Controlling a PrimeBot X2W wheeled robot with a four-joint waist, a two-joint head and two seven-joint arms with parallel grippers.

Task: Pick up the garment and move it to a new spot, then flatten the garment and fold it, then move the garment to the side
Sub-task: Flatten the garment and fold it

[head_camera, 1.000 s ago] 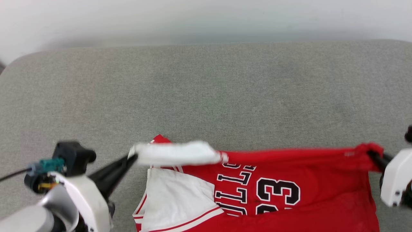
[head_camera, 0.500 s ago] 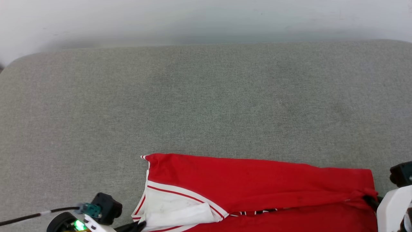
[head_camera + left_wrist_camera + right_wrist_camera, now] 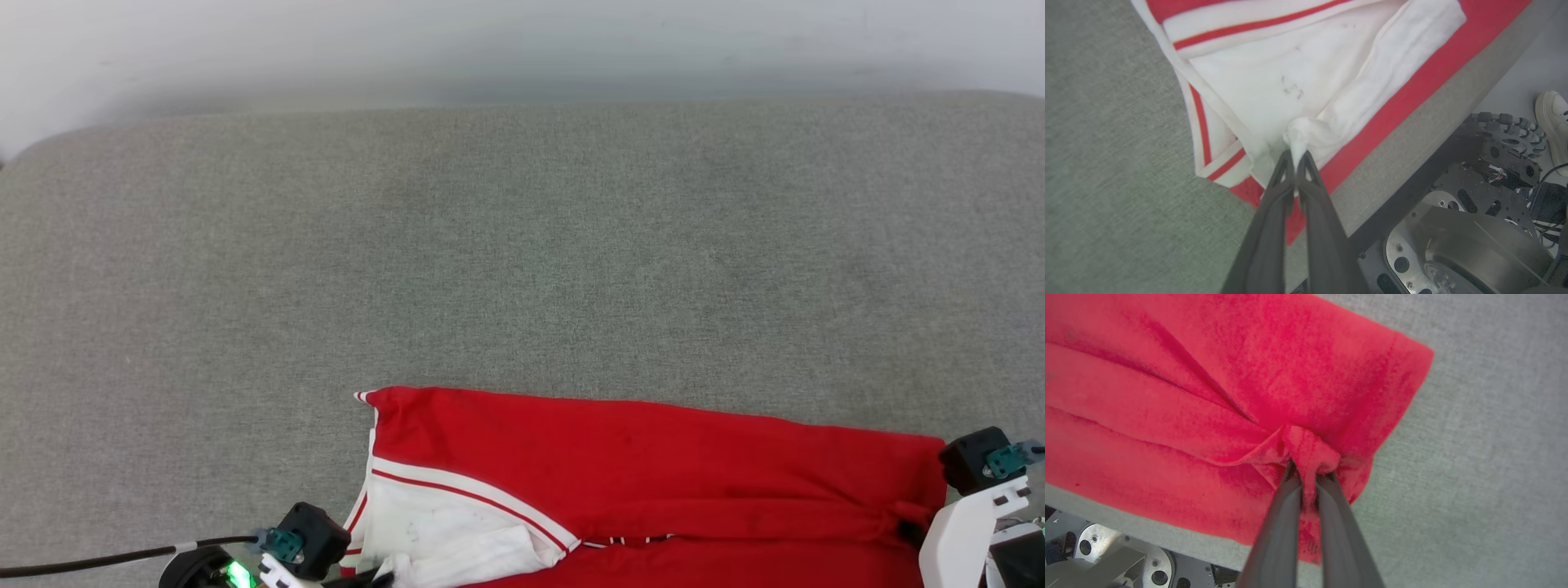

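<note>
The garment (image 3: pixel 637 457) lies along the near edge of the grey surface, folded over itself with plain red on top and a white sleeve at its left end. In the left wrist view my left gripper (image 3: pixel 1295 154) is shut on a bunched tip of the white sleeve (image 3: pixel 1298 81). Its fingers just reach into the bottom left of the head view (image 3: pixel 380 578). At the garment's right end my right gripper (image 3: pixel 908 531) is shut on a pinch of red cloth. The right wrist view shows that pinch (image 3: pixel 1309 475) near the corner of the red fold (image 3: pixel 1208 396).
The grey fabric surface (image 3: pixel 522 245) stretches wide beyond the garment to a pale wall (image 3: pixel 522 41). Past the surface's near edge, the left wrist view shows the robot's metal base (image 3: pixel 1453 228) and a white shoe (image 3: pixel 1551 118) on the floor.
Both grippers have drawn the lifted far edge down toward the near edge. The garment has folded over, so the print is covered and plain red lies on top.
</note>
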